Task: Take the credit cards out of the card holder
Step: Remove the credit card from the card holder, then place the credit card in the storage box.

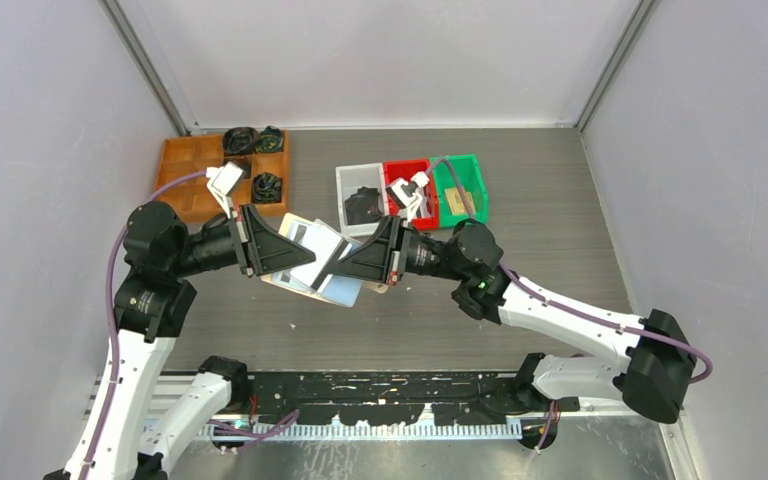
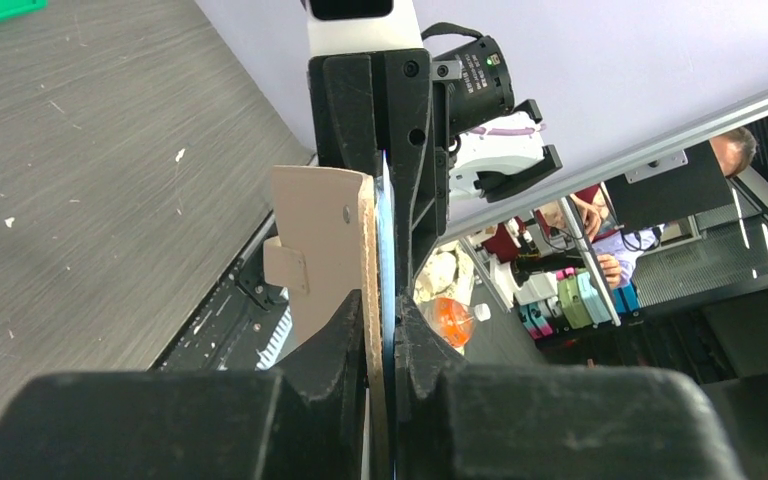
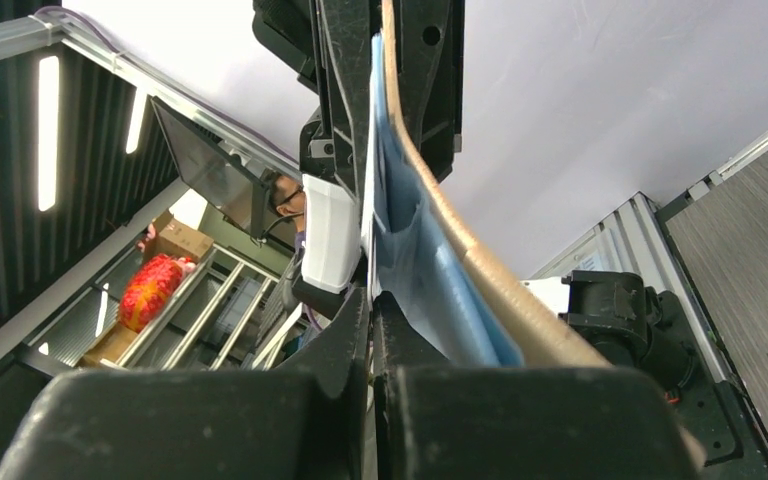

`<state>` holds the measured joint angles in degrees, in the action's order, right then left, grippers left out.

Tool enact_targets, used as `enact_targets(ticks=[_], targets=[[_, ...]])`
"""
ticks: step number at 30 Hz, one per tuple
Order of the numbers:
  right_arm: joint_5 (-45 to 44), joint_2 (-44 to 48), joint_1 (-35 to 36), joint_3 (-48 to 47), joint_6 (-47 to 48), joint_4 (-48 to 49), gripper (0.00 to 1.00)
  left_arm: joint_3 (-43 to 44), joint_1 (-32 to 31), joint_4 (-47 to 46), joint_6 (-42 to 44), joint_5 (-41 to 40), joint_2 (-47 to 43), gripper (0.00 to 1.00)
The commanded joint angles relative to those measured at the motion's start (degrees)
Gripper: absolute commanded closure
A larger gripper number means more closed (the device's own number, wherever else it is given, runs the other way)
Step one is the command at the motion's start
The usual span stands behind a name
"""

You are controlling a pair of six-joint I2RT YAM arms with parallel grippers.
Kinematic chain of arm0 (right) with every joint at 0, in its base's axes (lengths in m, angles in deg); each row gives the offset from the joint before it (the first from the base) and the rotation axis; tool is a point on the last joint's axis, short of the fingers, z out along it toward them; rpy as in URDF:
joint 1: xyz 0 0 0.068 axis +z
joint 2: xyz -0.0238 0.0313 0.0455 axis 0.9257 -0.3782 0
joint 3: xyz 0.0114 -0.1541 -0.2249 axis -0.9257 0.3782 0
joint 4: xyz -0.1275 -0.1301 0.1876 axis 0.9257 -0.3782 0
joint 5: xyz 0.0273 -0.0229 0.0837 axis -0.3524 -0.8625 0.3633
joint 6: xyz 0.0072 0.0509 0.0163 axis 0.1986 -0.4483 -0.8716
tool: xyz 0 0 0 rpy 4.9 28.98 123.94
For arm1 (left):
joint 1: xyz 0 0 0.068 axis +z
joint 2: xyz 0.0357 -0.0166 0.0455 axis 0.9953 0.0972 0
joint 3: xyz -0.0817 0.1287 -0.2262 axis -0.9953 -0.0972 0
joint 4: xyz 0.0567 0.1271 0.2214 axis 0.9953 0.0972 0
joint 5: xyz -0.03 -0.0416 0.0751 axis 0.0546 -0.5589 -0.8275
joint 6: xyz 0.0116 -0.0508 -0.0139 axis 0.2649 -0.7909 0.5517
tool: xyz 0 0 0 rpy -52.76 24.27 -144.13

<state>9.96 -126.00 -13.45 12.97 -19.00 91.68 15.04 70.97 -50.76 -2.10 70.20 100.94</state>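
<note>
Top external: left tool (image 1: 305, 262) clamps the card holder (image 1: 345, 291), right tool (image 1: 338, 266) pinched shut at its pockets, its catch hidden.

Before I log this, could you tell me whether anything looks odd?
The card holder, gripped by the left claw, bows sideways away from the right claw, which pinches a white card; nothing else stands out.

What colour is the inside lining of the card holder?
Pale blue. The lining of the card holder shows best in the right wrist view.
</note>
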Motion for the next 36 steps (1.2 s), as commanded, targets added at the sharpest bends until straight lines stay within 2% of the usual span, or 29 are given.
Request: enact_targets(ticks=[1,9,15,18,21,23,25,29,32,36], targets=[[1.1,3.8,0.0,0.3,1.7,1.5,0.99,2.7,0.5,-3.6,-0.4,0.4,-0.3,0.93],[2.1,4.3,0.0,0.2,2.2,-0.3,0.99,3.4,0.5,-3.5,0.5,0.3,-0.3,1.0],[3.4,8.9,-1.4,0.8,6.6,-9.8,0.99,4.3,0.5,-2.4,3.1,0.1,-0.2,1.0],[5.4,12.0,-4.7,0.1,9.2,-18.3,0.99,7.4,0.5,3.7,10.8,-2.1,0.1,1.0],[7.4,14.4,-10.2,-0.7,11.2,-25.8,0.99,12.8,0.5,16.1,26.8,-11.1,0.9,1.0],[9.3,14.4,-13.9,-2.3,13.1,-30.4,0.99,15.6,0.5,21.5,33.8,-15.4,1.3,1.0],[11.0,12.7,-17.5,-5.0,15.6,-36.4,0.99,16.6,0.5,24.0,38.3,-16.5,0.9,1.0],[13.3,5.1,-23.7,-11.1,23.0,-50.2,0.99,16.7,0.5,26.4,40.9,-16.4,-0.1,1.0],[12.0,-2.0,-27.3,-15.2,28.0,-54.3,0.99,16.6,0.5,27.1,40.8,-14.3,-0.2,1.0],[10.3,-9.3,-32.6,-19.7,30.2,-56.5,0.99,16.5,0.5,27.9,40.6,-11.6,-0.4,1.0]])
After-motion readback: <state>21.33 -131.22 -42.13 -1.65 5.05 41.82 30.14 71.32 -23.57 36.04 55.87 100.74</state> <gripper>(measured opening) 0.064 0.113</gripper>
